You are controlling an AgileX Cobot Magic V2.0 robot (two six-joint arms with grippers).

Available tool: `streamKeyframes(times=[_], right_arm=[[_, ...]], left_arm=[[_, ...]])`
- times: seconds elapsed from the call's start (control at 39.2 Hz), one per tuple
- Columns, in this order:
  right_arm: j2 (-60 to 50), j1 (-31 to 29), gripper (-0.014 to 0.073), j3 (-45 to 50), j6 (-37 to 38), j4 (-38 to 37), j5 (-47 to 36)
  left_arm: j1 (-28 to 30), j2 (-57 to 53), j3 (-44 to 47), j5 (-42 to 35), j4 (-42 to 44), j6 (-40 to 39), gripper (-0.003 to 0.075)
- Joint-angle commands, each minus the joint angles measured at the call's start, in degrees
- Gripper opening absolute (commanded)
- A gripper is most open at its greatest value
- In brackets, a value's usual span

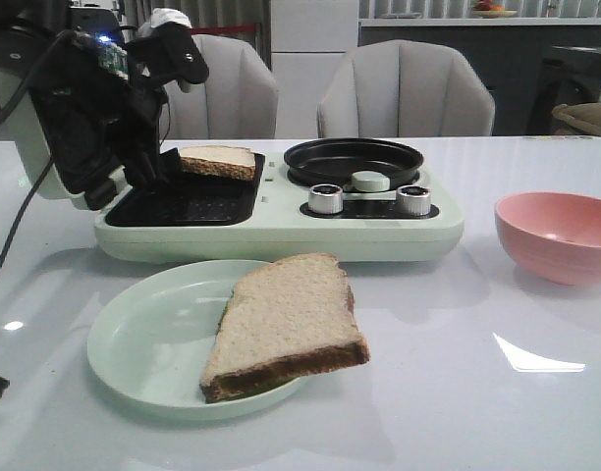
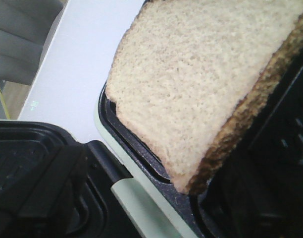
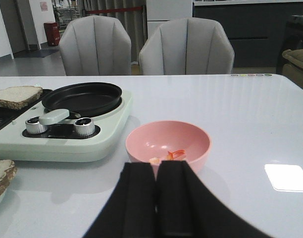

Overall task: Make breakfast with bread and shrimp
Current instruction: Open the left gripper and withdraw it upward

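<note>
One bread slice (image 1: 218, 160) tilts on the griddle, another (image 1: 286, 324) overhangs its plate (shrimp (image 3: 174, 154) in bowl).

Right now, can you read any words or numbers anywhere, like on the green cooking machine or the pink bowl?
No readable text anywhere.
Pale green breakfast cooker: no words visible; its two silver knobs show no readable marks.
Round pink bowl: plain.
Small sign on the far wall: too blurred to read.
</note>
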Motion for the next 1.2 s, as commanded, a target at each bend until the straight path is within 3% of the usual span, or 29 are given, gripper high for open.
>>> streamKeyframes(times=[0.0, 0.31, 0.51, 0.74, 1.02, 1.17], right_arm=[[-1.3, -0.2, 0.0135, -0.9, -0.6, 0.0, -4.2], [-1.3, -0.2, 0.0135, -0.9, -0.6, 0.0, -4.2], [-1.3, -0.2, 0.0135, -0.9, -0.6, 0.0, -4.2], [-1.3, -0.2, 0.0135, -0.9, -0.6, 0.0, -4.2], [-1.3, -0.2, 0.0135, -0.9, -0.6, 0.0, -4.2], [-1.3, -0.2, 0.0135, -0.9, -0.6, 0.0, -4.2]], left_arm=[[-0.8, -4.7, -1.4, 0.4, -4.2, -0.8, 0.0588], [-1.9, -7.2, -1.4, 4.5, -15.4, -0.1, 0.0584], [-3.9, -9.8, -1.4, 7.3, -25.7, 8.6, 0.0584], [-4.4, -16.4, -1.4, 8.1, -34.2, 8.8, 0.0584], [-4.4, -26.6, -1.1, 13.7, -36.8, 8.8, 0.0584], [-3.8, -32.6, 2.8, 12.8, -40.6, 11.1, 0.0584]])
